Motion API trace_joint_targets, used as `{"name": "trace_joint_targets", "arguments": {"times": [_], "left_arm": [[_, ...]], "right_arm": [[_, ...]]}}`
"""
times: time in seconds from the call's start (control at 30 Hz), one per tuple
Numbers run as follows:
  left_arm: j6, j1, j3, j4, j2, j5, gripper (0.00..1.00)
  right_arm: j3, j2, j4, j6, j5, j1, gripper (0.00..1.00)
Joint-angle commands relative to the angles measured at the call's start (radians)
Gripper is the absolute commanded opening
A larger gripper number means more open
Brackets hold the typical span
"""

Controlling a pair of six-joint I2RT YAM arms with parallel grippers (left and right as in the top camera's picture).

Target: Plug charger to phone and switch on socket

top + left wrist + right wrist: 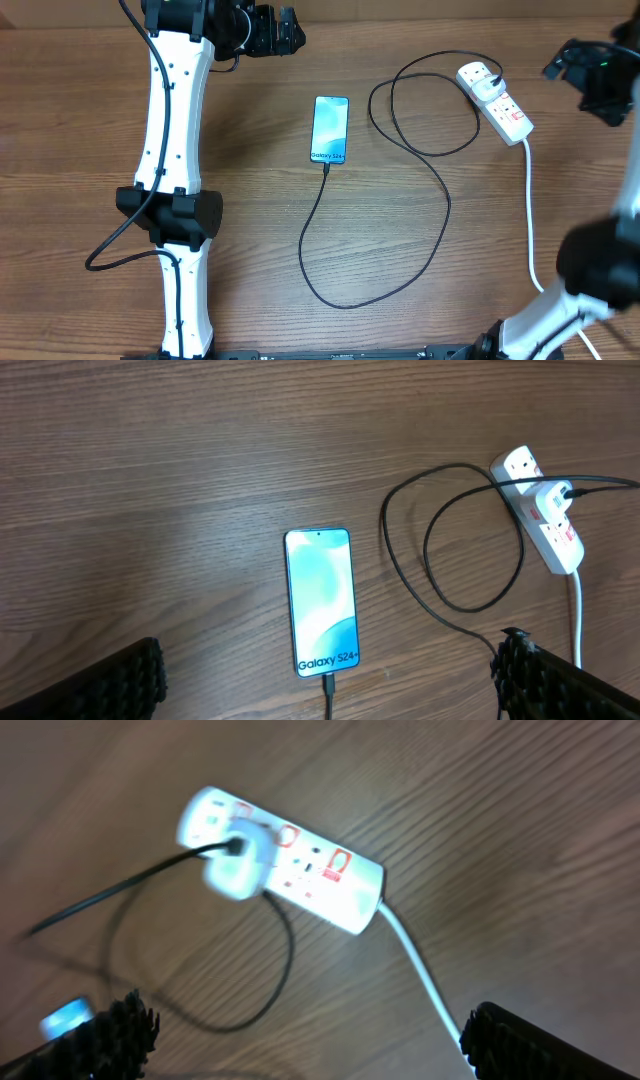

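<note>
1. Overhead, we see the phone lying flat near the middle of the wooden table, its screen lit pale blue.
2. We follow the charger, a thin black cable, from the phone's lower edge. It swings through a wide loop and curls back to a white plug seated in the socket. The socket lies well right of the phone, and its thick white cord trails away.
3. We find the left gripper above the table, apart from the phone, jaws spread wide and empty. Its fingers sit at the bottom corners of the left wrist view.
4. We find the right gripper just right of the socket, equally wide, holding and touching nothing.
5. The left wrist and overhead views let us read "Galaxy S24+". Even the blurred right wrist view shows the socket's red markings, and we cannot tell the switch position.
</note>
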Motion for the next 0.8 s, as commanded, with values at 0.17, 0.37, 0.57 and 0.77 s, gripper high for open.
{"name": "trace_joint_targets", "arguments": {"times": [0.17, 0.37, 0.57, 0.77], "left_arm": [[0.015, 0.005, -0.004, 0.001, 0.006, -0.007, 1.00], [0.015, 0.005, -0.004, 0.001, 0.006, -0.007, 1.00], [0.015, 0.005, -0.004, 0.001, 0.006, -0.007, 1.00], [0.015, 0.005, -0.004, 0.001, 0.006, -0.007, 1.00]], "right_arm": [[0.008, -0.317, -0.240, 0.007, -0.002, 0.057, 1.00], [-0.006, -0.447, -0.325, 0.027, -0.010, 0.169, 1.00], [-0.158, -0.656, -0.291, 0.057, -0.007, 0.286, 1.00], [-0.426, -0.918, -0.206, 0.056, -0.006, 0.303, 1.00]]}}
